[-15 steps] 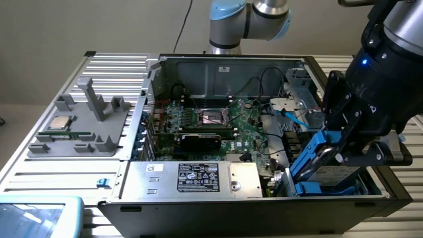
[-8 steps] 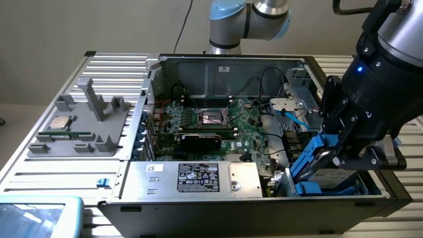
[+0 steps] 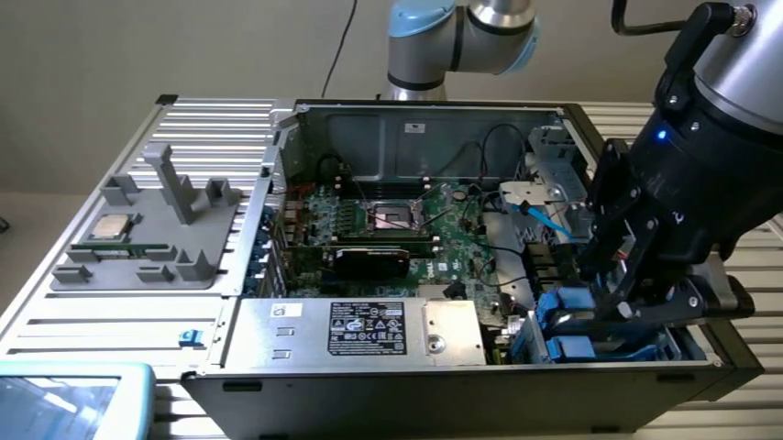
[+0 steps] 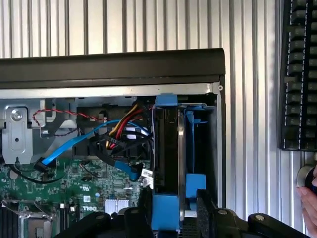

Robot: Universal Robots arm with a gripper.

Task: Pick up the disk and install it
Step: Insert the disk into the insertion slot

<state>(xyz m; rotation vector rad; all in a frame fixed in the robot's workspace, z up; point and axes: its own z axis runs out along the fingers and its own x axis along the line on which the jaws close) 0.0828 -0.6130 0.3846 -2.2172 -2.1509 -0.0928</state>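
Processor chip [image 3: 113, 226] on grey fixture [image 3: 135, 261]

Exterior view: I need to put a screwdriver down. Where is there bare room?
Free: the ribbed silver tabletop between the grey plastic fixture and the pale blue-framed screen's corner. Crowded: the open black computer case, especially the blue drive bays beneath the gripper.

Two cameras, one open tower!
The exterior view looks steeply down over the whole open black metal computer case [image 3: 490, 390]. The wrist view rides close, facing its drive corner. Both share the blue-railed silver-grey disk [image 4: 166, 210] and the green circuit board [image 3: 456, 246].
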